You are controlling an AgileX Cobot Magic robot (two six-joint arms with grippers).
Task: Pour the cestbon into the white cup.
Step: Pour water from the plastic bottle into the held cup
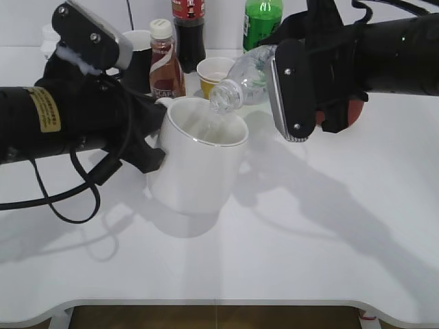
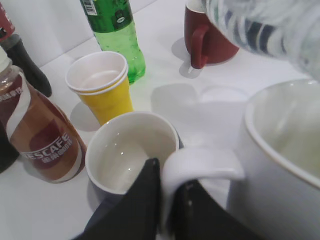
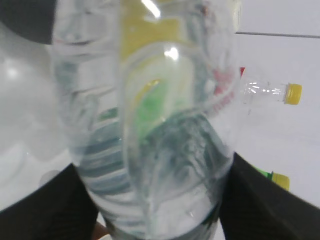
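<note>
Step in hand: you were mid-pour, judging by the tilt of the bottle over the mug; a thin stream seemed to fall from the neck into the cup in the exterior view, though it was faint.

White cup (image 1: 199,161): it stood nearest you on the white table (image 1: 309,260), large, plain, narrowing toward the base, its rim open directly below the bottle's mouth. The little of its inside that showed looked pale, and you could not read a water level.

Left gripper (image 2: 170,200): your left claw was closed narrow on the white cup's handle (image 2: 200,167), one dark finger either side of it, steadying the mug.

Cestbon (image 1: 243,79): the clear ribbed bottle lay tipped neck-down toward the left, uncapped, its mouth just above the cup's far rim. Through the right wrist view it filled the frame, water sloshing inside and a dark label low on its body.

Right gripper (image 3: 160,210): your right claw held the cestbon around its body, dark fingers pressed to both sides.

Next move: it likely called for holding the mouth over the rim and keeping the tilt gentle, then righting the bottle once enough had gone in.

Behind the cup: a dark grey mug (image 2: 131,150) sat touching the handle side, then a brown Nescafe bottle (image 1: 164,65) and a yellow paper cup (image 1: 214,74).

Farthest: a green soda bottle (image 1: 262,20) and a red mug (image 2: 207,35) stood at the back.
</note>
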